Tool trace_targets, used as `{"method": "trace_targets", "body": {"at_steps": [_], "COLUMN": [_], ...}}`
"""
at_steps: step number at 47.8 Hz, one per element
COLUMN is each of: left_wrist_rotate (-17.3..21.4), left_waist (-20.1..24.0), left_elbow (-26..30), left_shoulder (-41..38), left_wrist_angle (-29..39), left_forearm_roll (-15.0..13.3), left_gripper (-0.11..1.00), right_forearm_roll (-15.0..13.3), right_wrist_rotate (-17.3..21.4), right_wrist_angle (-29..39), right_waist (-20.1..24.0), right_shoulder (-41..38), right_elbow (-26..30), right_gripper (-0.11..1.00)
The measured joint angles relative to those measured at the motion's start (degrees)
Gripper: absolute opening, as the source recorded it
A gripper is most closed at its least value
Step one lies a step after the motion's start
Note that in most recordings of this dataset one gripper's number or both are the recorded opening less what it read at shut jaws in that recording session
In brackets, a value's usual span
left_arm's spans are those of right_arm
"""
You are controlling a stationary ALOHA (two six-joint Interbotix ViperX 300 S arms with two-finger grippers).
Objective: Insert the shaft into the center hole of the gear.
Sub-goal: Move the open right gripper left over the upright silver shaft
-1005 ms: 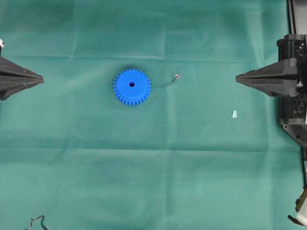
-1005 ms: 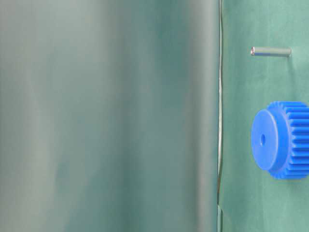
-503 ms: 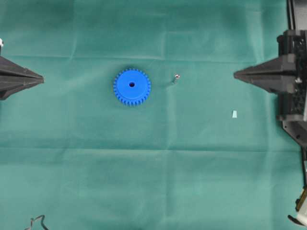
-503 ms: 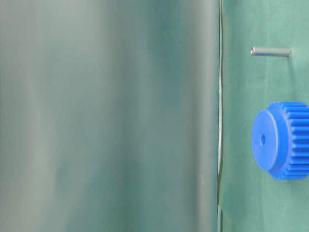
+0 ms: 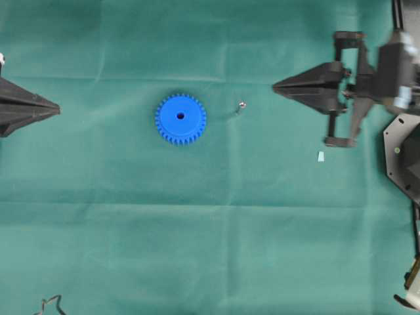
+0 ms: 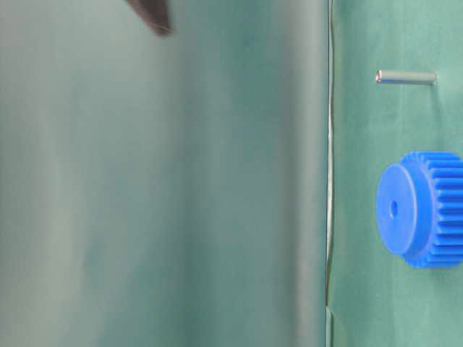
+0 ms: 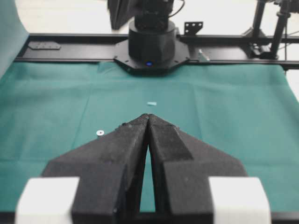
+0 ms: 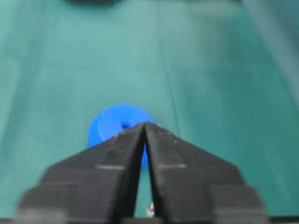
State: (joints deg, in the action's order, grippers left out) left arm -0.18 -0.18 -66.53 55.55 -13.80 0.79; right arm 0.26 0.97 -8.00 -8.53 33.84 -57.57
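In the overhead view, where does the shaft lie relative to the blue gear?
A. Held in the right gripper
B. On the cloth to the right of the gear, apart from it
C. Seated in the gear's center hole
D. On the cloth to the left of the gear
B: the shaft lies on the green cloth to the right of the gear, clear of its teeth, and the center hole shows dark and unfilled.

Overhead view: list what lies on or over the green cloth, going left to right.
Left gripper → blue gear → metal shaft → right gripper → small pale scrap.
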Motion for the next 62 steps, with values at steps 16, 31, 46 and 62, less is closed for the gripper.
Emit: {"method": "trace_targets", "body": {"at_steps": [16, 31, 46, 62], "left_wrist_rotate": [-0.18, -0.18, -0.18, -0.26], "left_waist": [0.09, 0.0, 0.0, 0.0], "left_elbow": [0.0, 0.0, 0.0, 0.0], "left_shoulder": [-0.62, -0.62, -0.62, -0.62], "left_wrist_angle": [0.18, 0.7, 1.05, 1.23], "left_forearm_roll": [0.0, 0.0, 0.0, 0.09], "left_gripper": [0.0, 0.0, 0.0, 0.0], "right_forearm_roll": [0.53, 3.43, 4.75, 4.75], "right_wrist_rotate": [0.26, 0.35, 0.35, 0.35], "right_wrist_angle": [-0.88, -5.36, -7.65, -8.26], "right_waist": [-2.29, -4.92, -5.27, -5.27], "right_shoulder": [-16.17, -28.21, -34.01, -34.1], "right_elbow": [2.9, 3.25, 3.25, 3.34], "right_gripper": [0.82, 0.81, 0.8, 0.71]}}
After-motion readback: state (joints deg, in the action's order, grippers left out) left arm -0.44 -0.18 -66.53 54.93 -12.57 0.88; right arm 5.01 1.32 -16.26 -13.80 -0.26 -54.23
